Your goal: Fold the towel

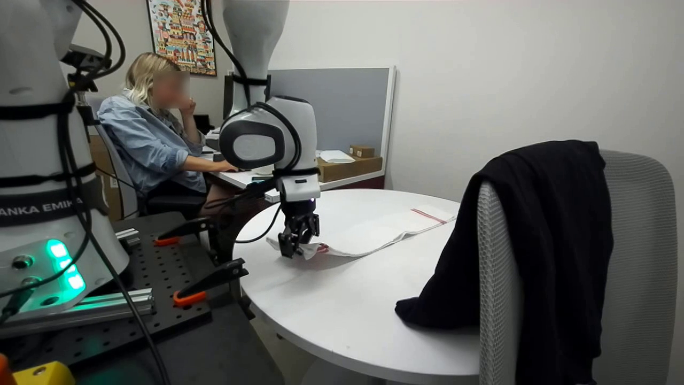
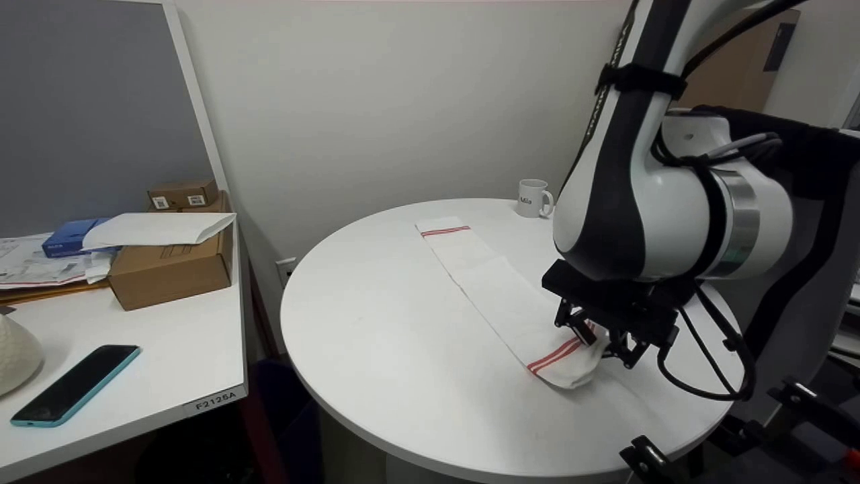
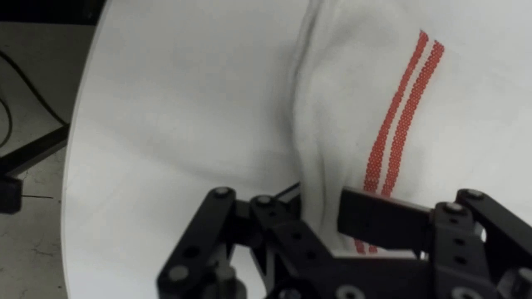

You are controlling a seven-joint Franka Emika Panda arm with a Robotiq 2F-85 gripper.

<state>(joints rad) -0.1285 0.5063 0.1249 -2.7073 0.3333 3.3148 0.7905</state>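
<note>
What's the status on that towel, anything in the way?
Gripper astride one end of the towel, firm hold unclear. Towel in a long strip on the table. Mug stands apart, seemingly not in the way.

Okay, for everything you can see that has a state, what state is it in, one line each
Towel: long strip, mostly flat, one end rumpled.
Tool: jaws shut, towel's end between them; whether gripping, I can't tell.
Mug: upright, contents not visible.
Phone: flat on the desk, screen dark.
Robot base lights: lit green.
Black cloth: draped over the chair.
Small cardboard box: looks closed.
</note>
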